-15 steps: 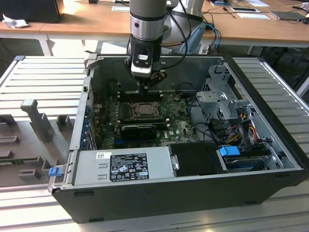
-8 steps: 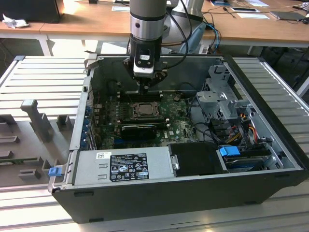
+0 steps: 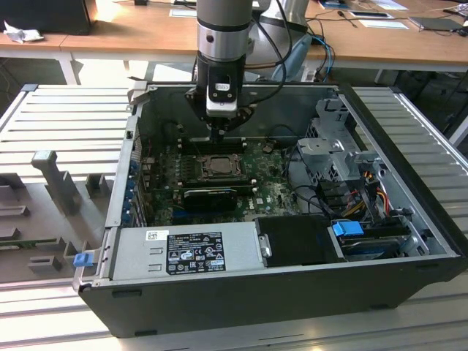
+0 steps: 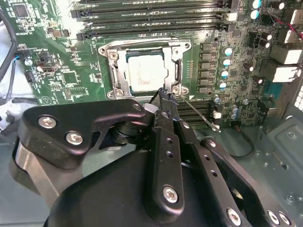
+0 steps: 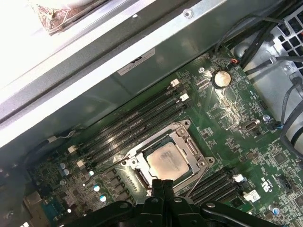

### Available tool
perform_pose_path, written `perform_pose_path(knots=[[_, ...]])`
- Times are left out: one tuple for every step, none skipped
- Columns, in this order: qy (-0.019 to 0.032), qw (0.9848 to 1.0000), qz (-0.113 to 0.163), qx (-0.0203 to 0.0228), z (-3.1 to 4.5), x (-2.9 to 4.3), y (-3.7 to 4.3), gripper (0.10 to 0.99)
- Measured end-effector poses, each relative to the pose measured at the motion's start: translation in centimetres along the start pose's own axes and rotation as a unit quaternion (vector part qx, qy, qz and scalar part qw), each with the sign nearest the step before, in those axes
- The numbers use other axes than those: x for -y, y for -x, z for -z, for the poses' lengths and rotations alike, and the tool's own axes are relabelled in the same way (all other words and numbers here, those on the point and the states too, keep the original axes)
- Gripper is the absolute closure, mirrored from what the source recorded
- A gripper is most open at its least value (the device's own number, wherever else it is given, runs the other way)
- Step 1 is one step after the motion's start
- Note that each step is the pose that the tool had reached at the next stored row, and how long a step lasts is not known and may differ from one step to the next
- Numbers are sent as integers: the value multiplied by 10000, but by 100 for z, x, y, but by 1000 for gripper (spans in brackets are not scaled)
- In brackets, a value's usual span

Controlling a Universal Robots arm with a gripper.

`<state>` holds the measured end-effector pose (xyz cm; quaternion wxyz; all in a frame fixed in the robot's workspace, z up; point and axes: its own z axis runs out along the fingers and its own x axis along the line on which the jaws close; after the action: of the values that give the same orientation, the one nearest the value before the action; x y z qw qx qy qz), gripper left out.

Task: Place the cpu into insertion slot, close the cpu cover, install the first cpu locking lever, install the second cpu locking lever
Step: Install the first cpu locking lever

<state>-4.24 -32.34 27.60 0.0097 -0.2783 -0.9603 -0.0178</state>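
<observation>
Gripper (image 3: 219, 137) fingers together, tips at insertion slot (image 4: 113, 71) corner. Exterior view: cpu (image 3: 217, 167), under closed cpu cover (image 4: 179, 66), at six o'clock; locking lever (image 4: 201, 115) just beside tips.

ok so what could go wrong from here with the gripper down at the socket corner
1. The gripper's shut tips sit at a corner of the cpu cover, beside the thin locking lever. A slip could miss the lever and scrape the board.
2. The lever juts out at an angle, seemingly unlatched, so the cover may lift off the cpu.
3. Small capacitors stand close beside the cover and could be knocked.
</observation>
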Motion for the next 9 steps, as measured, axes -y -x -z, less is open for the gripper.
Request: perform_pose_path(knots=[[-1,10000,34,-1,0,0,0,980],[-2,10000,69,-2,0,0,0,980],[-4,9999,122,-4,0,0,0,980],[-6,9998,218,-6,0,0,0,980],[-8,9996,292,-8,0,0,0,980],[-13,9990,436,-12,0,0,0,980],[-16,9984,562,-16,0,0,0,980],[-20,9976,699,-20,0,0,0,980],[-24,9964,846,-24,0,0,0,980]])
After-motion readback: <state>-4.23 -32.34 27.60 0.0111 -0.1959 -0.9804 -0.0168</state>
